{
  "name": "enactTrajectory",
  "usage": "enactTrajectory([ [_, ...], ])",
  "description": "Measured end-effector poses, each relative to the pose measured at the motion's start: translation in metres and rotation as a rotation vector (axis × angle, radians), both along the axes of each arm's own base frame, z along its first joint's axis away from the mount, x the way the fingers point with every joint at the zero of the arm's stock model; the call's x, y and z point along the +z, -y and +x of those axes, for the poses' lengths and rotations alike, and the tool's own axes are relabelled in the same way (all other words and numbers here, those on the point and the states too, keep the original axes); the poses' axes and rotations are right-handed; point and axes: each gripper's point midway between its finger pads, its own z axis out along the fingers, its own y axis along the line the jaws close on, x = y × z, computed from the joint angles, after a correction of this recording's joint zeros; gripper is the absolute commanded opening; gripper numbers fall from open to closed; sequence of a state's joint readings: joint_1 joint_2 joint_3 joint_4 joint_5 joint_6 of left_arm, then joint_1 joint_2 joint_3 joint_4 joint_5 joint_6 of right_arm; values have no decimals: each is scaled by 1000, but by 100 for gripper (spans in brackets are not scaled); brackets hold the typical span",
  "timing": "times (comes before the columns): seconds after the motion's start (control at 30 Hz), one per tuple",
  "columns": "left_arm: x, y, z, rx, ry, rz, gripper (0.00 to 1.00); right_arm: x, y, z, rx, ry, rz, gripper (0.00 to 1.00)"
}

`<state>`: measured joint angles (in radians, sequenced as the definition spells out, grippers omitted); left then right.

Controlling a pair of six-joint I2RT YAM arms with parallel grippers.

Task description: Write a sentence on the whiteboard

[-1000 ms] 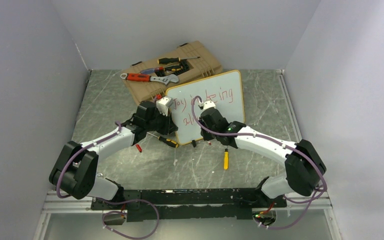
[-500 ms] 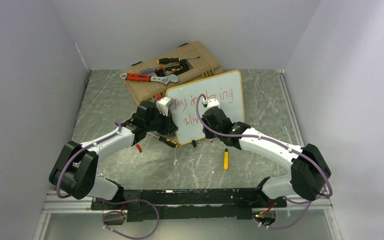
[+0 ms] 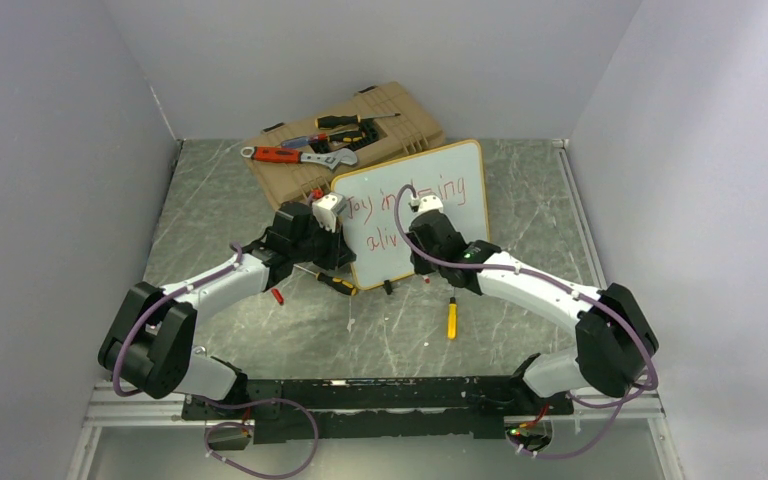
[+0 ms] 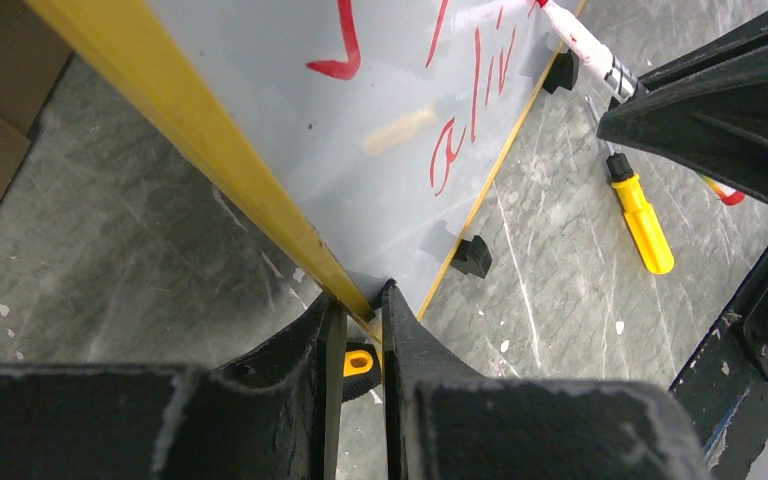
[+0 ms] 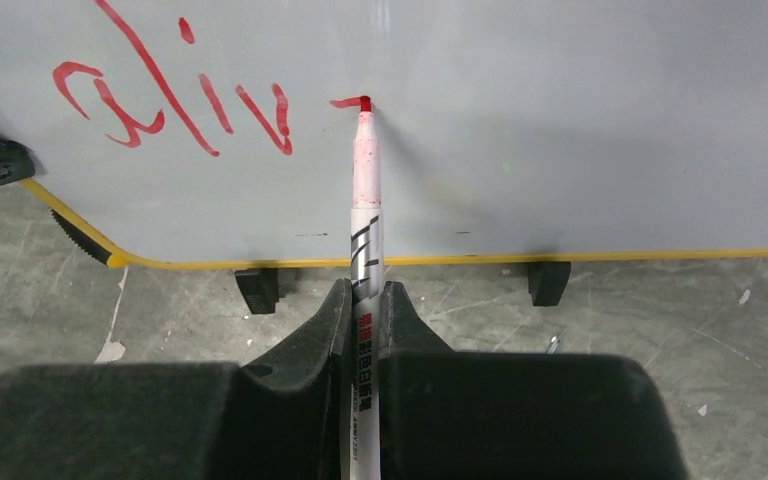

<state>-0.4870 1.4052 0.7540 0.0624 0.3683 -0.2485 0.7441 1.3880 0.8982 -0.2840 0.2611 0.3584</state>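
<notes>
Whiteboard (image 3: 472, 215) stands on the table (image 3: 520, 200), before the tan toolbox (image 3: 400, 125). Left gripper (image 4: 362, 298) is clamped on its yellow frame. Right gripper (image 5: 364, 295) grasps a red marker (image 5: 365, 200), tip touching the board just after the sentence (image 5: 173, 100), which ends at "aliv".

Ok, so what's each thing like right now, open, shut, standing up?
whiteboard: standing up on its clip feet
sentence: unfinished, "aliv" written, next stroke started
marker: uncapped, tip touching the whiteboard
left tool: shut on the whiteboard's yellow frame
right tool: shut on the marker
toolbox: closed, tools lying on its lid
yellow screwdriver: lying flat, untouched
</notes>
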Motion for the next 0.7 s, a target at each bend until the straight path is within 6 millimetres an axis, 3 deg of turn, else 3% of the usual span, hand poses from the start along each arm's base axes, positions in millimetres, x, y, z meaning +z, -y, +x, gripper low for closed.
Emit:
enactTrajectory([
  [0.7,0,0,0,1,0,0,0,2,5,7,27,23,-28,0],
])
